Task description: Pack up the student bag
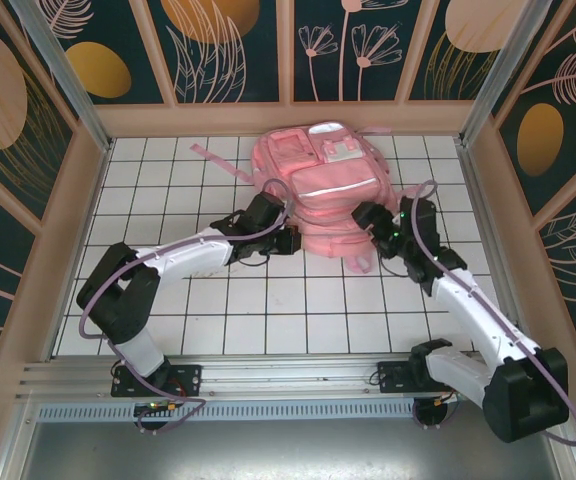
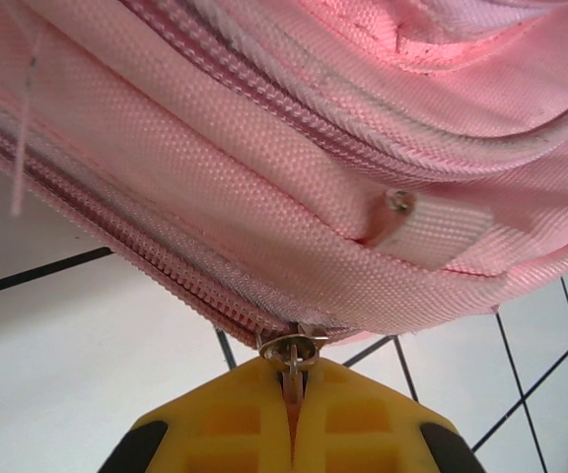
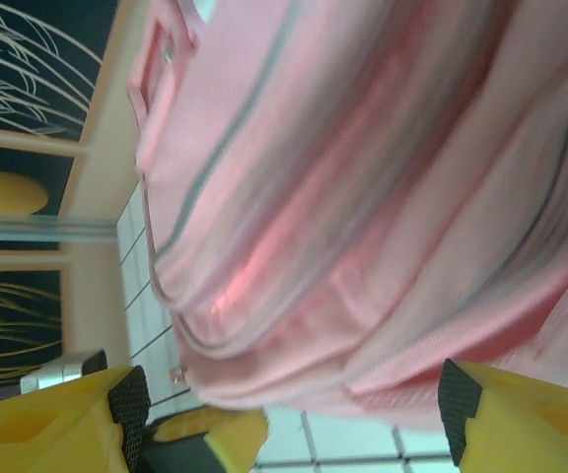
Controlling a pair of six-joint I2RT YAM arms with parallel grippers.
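The student bag [image 1: 313, 180], a large pink backpack, lies at the back middle of the tiled table. My left gripper [image 1: 286, 232] is at the bag's near left edge. In the left wrist view its yellow fingers [image 2: 293, 379] are shut on the metal zipper pull [image 2: 291, 349] at the end of a zip along the bag's [image 2: 294, 148] lower edge. My right gripper [image 1: 366, 222] is at the bag's near right side. In the right wrist view it [image 3: 292, 406] stands open, and the blurred pink bag [image 3: 363, 197] lies just beyond its black pads [image 3: 128, 402].
The white tiled table [image 1: 268, 310] is boxed in by wooden-framed walls on the left, back and right. A loose pink strap [image 1: 213, 158] trails from the bag toward the back left. The left gripper's yellow finger [image 3: 215, 434] shows low in the right wrist view.
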